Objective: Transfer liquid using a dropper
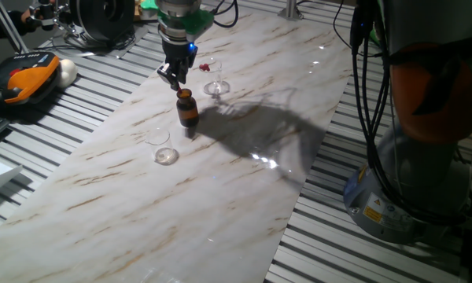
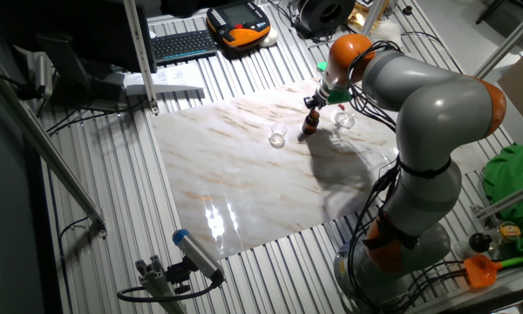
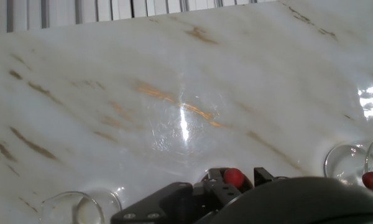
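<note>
My hand (image 1: 175, 76) hangs directly over the small brown glass bottle (image 1: 187, 108), fingers pointing down along the bottle's upright long axis. In the hand view a small red bulb-like tip (image 3: 234, 177) shows between the fingers; I judge it the dropper, but whether the fingers are clamped on it I cannot tell. One clear glass cup (image 1: 166, 151) stands to one side of the hand on the white marbled tabletop (image 1: 220, 196); a second clear glass cup (image 1: 216, 82) stands on the opposite side, slightly nearer. The next move is vertical, along the bottle's axis.
</note>
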Available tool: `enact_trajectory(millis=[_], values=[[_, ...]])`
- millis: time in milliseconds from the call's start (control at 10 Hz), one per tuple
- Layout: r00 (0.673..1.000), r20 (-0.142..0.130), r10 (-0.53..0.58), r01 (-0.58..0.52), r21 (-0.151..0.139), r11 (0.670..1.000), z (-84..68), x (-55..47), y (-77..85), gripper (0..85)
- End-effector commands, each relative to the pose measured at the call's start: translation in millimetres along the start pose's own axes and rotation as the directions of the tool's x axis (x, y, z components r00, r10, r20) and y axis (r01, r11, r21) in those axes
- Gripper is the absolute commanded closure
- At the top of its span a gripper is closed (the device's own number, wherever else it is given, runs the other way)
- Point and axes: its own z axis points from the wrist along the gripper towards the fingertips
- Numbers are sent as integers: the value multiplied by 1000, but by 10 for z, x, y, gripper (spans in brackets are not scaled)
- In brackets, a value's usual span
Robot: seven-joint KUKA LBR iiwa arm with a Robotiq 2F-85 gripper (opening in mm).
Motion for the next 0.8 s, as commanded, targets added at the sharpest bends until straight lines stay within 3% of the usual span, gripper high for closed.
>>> enact_trajectory(millis=[0,700], values=[[1000,-1,0,0,-1,1000,4,2,0,510],[1000,0,-6,6,-2,1000,71,21,12,510]])
